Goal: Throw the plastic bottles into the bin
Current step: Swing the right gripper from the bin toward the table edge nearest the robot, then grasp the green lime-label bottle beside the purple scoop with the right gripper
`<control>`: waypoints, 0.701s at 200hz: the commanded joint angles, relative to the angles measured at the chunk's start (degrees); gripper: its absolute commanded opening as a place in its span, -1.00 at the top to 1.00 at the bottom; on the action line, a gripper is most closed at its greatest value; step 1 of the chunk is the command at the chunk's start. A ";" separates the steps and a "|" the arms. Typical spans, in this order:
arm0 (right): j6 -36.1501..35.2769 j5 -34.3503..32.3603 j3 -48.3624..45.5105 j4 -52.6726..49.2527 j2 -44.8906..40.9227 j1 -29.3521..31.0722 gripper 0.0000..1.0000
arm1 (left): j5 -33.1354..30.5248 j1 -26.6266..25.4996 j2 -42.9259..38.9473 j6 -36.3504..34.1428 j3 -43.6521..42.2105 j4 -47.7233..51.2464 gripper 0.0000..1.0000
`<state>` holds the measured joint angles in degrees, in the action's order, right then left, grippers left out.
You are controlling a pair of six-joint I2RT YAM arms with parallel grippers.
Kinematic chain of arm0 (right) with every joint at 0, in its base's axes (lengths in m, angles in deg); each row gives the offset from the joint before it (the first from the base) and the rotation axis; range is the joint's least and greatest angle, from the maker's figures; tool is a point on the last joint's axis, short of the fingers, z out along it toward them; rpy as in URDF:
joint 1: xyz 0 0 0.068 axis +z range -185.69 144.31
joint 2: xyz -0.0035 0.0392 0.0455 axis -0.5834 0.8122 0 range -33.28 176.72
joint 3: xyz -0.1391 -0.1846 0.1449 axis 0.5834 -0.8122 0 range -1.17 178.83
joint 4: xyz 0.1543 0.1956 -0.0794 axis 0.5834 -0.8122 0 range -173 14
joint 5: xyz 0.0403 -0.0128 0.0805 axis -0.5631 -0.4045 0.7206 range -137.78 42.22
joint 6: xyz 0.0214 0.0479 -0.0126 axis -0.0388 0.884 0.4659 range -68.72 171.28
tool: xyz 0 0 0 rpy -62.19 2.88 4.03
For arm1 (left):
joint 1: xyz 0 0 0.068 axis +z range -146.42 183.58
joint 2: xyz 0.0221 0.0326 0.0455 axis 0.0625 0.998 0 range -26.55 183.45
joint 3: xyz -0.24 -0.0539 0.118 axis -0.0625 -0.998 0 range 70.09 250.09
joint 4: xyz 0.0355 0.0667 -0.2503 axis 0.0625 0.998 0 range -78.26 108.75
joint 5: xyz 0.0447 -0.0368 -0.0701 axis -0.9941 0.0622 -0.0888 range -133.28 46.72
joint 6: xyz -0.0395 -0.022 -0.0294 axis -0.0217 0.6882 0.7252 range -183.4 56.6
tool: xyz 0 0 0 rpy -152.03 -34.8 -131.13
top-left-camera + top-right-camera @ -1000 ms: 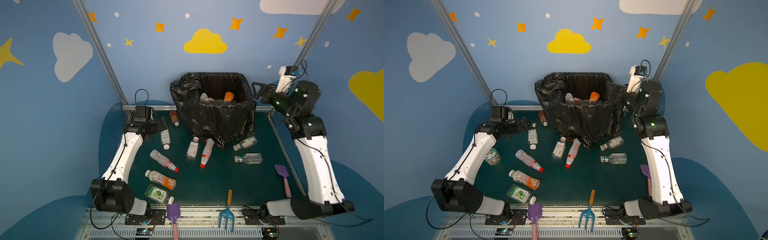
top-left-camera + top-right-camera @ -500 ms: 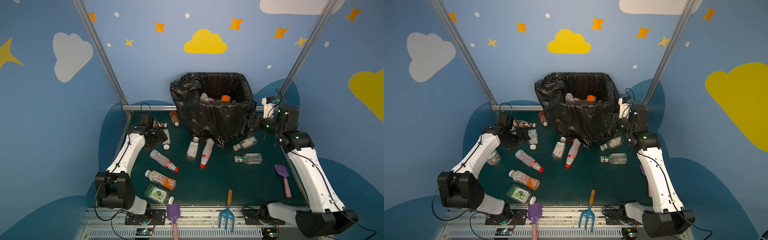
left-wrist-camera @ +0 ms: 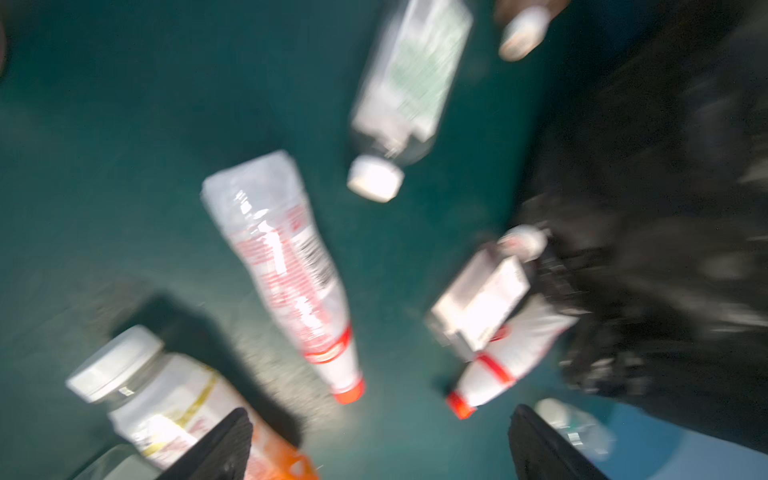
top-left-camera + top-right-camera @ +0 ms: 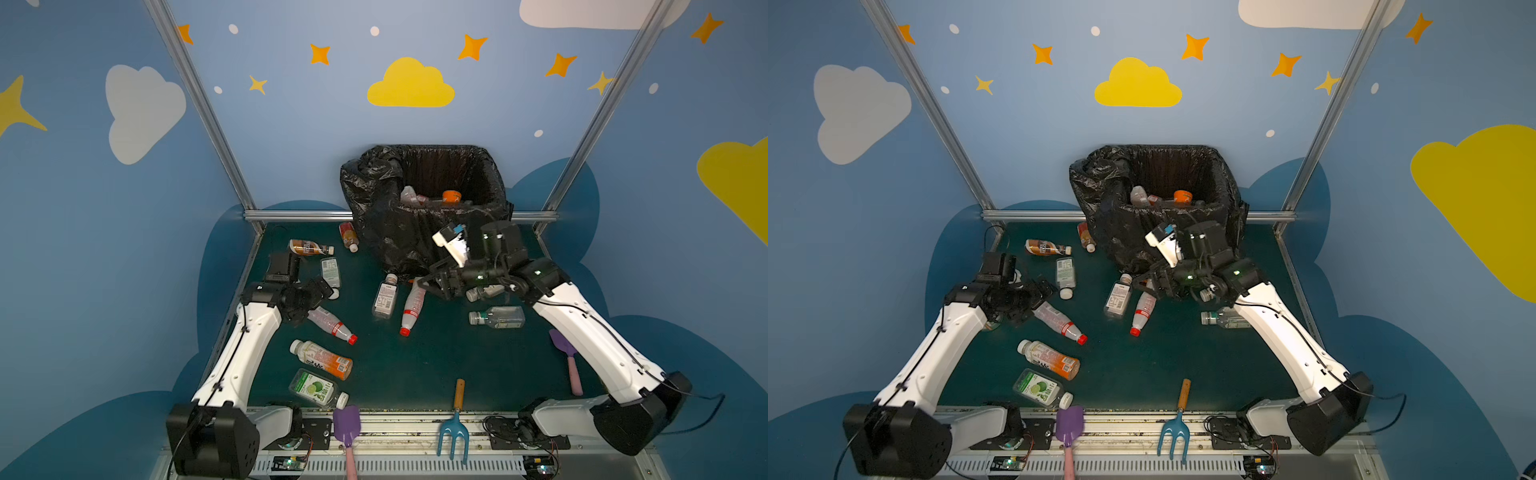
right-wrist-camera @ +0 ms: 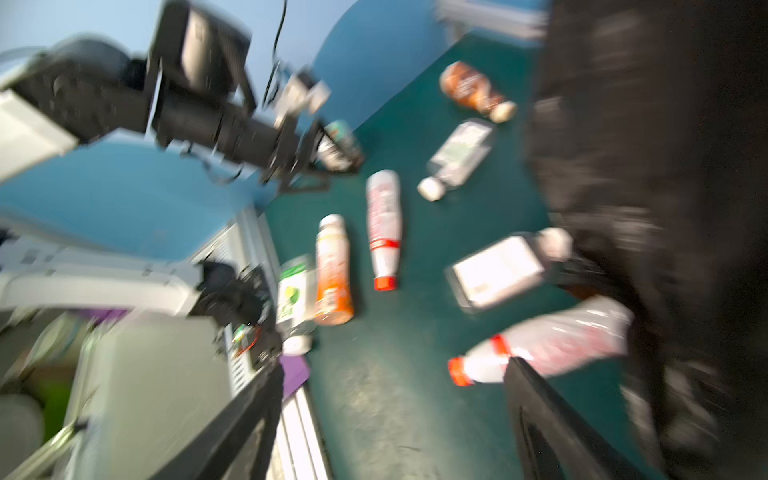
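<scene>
Both pincers are hanging released and empty, so a fresh pickup is starting. The left pincer (image 3: 378,419) is hovering near a red-capped bottle (image 4: 330,325) lying left of the bin (image 4: 374,208). The right pincer (image 5: 393,365) is nearing a second red-capped bottle (image 4: 412,309) at the bin's front. Next is likely lowering astride, then clenching.
</scene>
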<state>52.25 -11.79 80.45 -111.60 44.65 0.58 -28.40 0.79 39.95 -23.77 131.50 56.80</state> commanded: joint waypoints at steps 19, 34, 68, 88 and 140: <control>0.92 2.03 -4.25 3.96 1.91 14.76 -0.61 | -6.06 -0.44 -9.22 0.97 6.06 -1.29 -1.00; 1.85 -0.03 -6.52 4.63 1.52 20.03 -0.61 | -8.80 -0.44 -11.51 -0.39 9.83 1.94 -1.00; 1.61 -6.54 -6.66 0.54 2.41 29.22 -0.61 | -8.71 -0.38 -13.57 -4.13 18.40 6.27 -0.99; 2.00 -10.66 -7.38 0.05 4.61 33.75 -0.58 | -5.17 -0.38 -13.63 -5.77 21.15 7.27 -0.99; 4.34 -18.57 -3.47 -0.33 17.69 46.37 -0.46 | 2.02 -0.42 -18.18 -3.51 24.37 7.67 -0.97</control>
<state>55.07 -25.56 73.68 -110.15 56.25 42.83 -31.31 0.42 23.53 -28.42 152.86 62.09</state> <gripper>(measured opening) 0.751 0.985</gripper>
